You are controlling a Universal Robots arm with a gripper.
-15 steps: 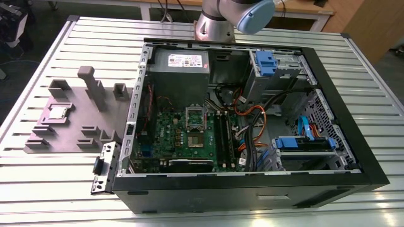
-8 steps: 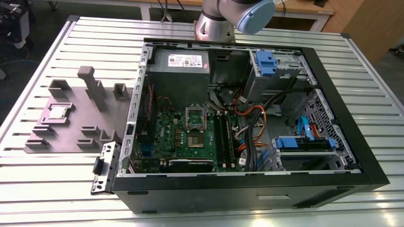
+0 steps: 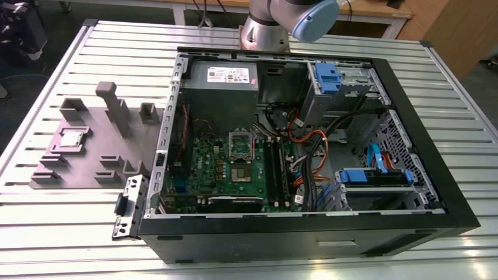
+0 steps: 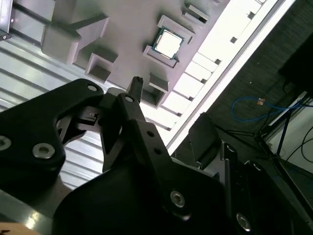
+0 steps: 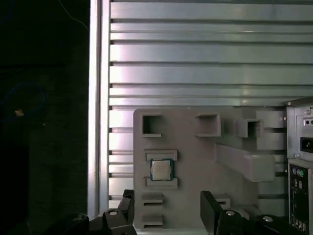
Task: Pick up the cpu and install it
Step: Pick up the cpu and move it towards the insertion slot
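Observation:
The cpu (image 3: 72, 137) is a small silver square chip lying flat in a recess of the grey fixture plate (image 3: 93, 169), on the exterior view's left, outside the computer case. Both wrist views look down on the cpu (image 5: 160, 170) (image 4: 167, 43) from well above. My gripper (image 5: 168, 204) hangs high over the plate, open, its two black fingers (image 5: 128, 203) wide apart with nothing between them. Inside the case, the green motherboard (image 3: 233, 169) carries a shiny metal socket frame (image 3: 240, 142).
The open black computer case (image 3: 311, 233) holds a power supply (image 3: 221, 81), blue drive cages (image 3: 377, 175) and loose cables (image 3: 311, 146). Grey slotted blocks and an upright post (image 3: 115, 108) stand on the fixture plate. The slatted metal table (image 3: 46, 221) ends just beyond the plate.

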